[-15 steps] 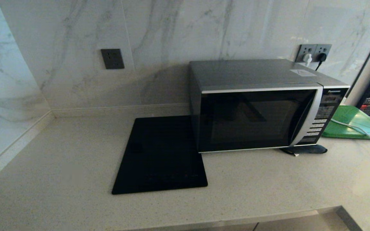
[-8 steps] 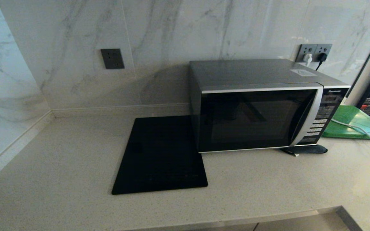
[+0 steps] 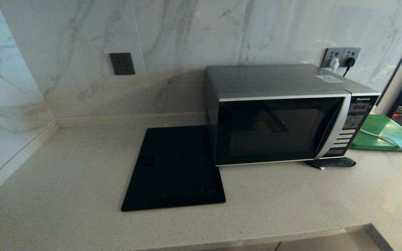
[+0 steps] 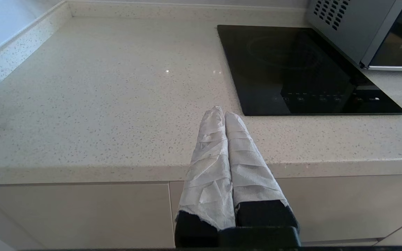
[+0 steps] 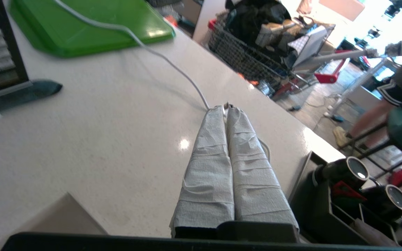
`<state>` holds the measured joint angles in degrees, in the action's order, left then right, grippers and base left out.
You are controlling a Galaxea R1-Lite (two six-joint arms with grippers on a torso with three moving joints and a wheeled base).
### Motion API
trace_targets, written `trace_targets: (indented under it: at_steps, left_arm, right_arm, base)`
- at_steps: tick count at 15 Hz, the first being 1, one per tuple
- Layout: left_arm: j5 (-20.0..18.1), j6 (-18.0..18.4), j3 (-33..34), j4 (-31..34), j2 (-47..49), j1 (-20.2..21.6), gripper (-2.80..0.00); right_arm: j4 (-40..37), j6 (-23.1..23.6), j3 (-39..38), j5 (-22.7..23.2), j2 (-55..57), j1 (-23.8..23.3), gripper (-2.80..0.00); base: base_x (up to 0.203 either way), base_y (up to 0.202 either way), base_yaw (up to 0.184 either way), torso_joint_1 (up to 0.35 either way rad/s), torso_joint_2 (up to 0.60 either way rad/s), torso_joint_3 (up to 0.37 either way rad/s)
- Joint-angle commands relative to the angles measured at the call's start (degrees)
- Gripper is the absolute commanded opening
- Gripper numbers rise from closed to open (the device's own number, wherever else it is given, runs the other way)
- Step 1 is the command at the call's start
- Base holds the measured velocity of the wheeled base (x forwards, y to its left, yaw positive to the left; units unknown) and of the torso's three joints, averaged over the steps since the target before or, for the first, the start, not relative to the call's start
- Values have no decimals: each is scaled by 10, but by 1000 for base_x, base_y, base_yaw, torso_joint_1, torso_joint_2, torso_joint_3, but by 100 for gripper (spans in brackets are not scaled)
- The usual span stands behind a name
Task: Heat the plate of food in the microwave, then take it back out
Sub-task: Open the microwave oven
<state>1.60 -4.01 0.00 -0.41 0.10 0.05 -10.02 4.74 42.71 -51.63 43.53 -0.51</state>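
Head view: microwave [image 3: 284,115], silver-grey, dark glass door shut, standing at the back right of the counter [image 3: 82,181]. Black cooktop [image 3: 175,169] just beside it on its left, flush in the counter. Green tray [image 3: 386,134] just beside it on the right, a white cable [image 3: 386,139] lying across the tray. Neither arm appears in this view.

Plate of food: not seen in any view; its place cannot be told.

Left hand [image 4: 224,112]: wrapped fingers pressed together, clenched on nothing, held off the counter's front edge and pointing over it toward the cooktop. Idle.

Right hand [image 5: 227,108]: wrapped fingers likewise pressed together, empty, over the bare counter to the right of the microwave, tips close to the white cable.

Step in hand, as judged: the very start, door unopened, nothing loaded.

Next move calls for: the right hand to reach the curved handle at the door's right side, unclench, and pull the door open before the plate can be brought.
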Motion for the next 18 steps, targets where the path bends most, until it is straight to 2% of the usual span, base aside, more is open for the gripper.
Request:
trace_targets:
  at_steps: [1, 3, 4, 6, 7, 8, 12, 14, 16, 18]
  left_arm:
    - [1, 0, 0, 0, 0, 0, -280]
    - [1, 0, 0, 0, 0, 0, -280]
    - [0, 0, 0, 0, 0, 0, -280]
    - [0, 0, 0, 0, 0, 0, -280]
    - [1, 0, 0, 0, 0, 0, -280]
    - [0, 0, 0, 0, 0, 0, -280]
    - [0, 0, 0, 0, 0, 0, -280]
    - [0, 0, 0, 0, 0, 0, -280]
    - [0, 0, 0, 0, 0, 0, -280]
    - [0, 0, 0, 0, 0, 0, -280]
  right_arm:
    - [61, 0, -21, -8, 67, 1, -280]
    - [182, 1, -27, -38, 163, 6, -280]
    - [247, 2, -28, -72, 213, 16, -280]
    - [378, 3, -23, -195, 304, 59, -280]
    - [433, 5, -18, -248, 335, 97, -280]
    - [467, 5, -12, -275, 359, 126, -280]
    - [594, -4, 4, -324, 443, 165, -280]
    - [664, -3, 14, -351, 489, 169, -280]
    - [720, -2, 19, -359, 529, 173, -280]
    - [741, -3, 10, -360, 551, 187, -280]
  base:
    - [0, 0, 0, 0, 0, 0]
    - [0, 0, 0, 0, 0, 0]
    - [0, 0, 0, 0, 0, 0]
    - [0, 0, 0, 0, 0, 0]
    - [0, 0, 0, 0, 0, 0]
    - [0, 0, 0, 0, 0, 0]
    - [0, 0, 0, 0, 0, 0]
    - [0, 0, 0, 0, 0, 0]
    - [0, 0, 0, 0, 0, 0]
    - [0, 0, 0, 0, 0, 0]
